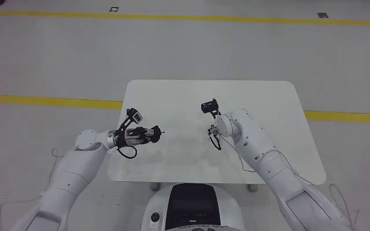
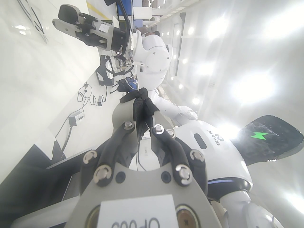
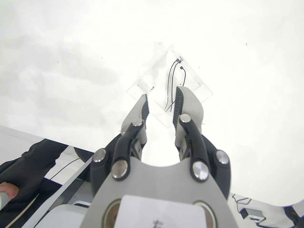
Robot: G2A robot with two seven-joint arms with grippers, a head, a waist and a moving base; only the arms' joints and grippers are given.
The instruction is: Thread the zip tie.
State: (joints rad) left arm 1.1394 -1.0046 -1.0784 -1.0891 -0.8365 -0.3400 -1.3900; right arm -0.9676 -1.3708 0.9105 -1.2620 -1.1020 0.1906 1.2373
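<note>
Several black zip ties (image 3: 172,81) lie in a clear flat bag (image 3: 190,81) on the white table (image 1: 260,98). My right gripper (image 3: 161,93) hangs open just above the bag's near corner, its jaws pointing down at the ties with nothing between them. In the top view the right gripper (image 1: 214,138) stands at the table's middle. My left gripper (image 2: 140,97) is shut on a small black piece that looks like a zip tie (image 2: 142,94), which sticks out past its fingertips. The left gripper (image 1: 157,133) is held over the table's left part, pointing toward the right gripper (image 2: 60,20). The bagged zip ties (image 2: 28,12) lie under the right gripper.
The table's left edge runs just under the left arm, its front edge near both elbows. Cables and a small power box (image 2: 76,117) lie on the floor beside the table. Bare tabletop stretches behind and to the right of the right arm.
</note>
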